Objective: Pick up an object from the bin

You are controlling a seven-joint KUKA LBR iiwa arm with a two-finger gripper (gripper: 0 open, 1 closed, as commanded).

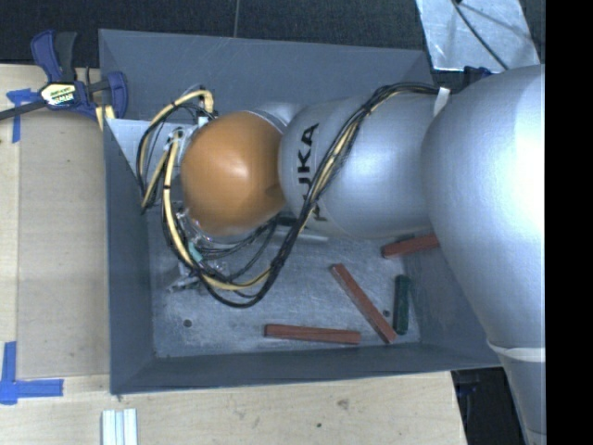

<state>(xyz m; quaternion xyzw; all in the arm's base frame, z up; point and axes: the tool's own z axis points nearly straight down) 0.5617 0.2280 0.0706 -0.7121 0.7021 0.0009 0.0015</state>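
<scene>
The big silver arm [389, 174] comes in from the right and blankets most of the bin [130, 323]. Its orange cover [230, 182] hangs over the left floor, burying the claw [193, 265] (can't tell if it's apart or together). Pickable stuff lies near-right: reddish-brown sticks [312, 334], one half under the arm, plus a dark green marker [401, 304].

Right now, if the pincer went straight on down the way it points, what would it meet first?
Probably the bare bin floor on the left: the pincer points down there under the orange wrist cover. The reddish-brown sticks and dark green pen lie further right in view. Depth is unclear.
</scene>
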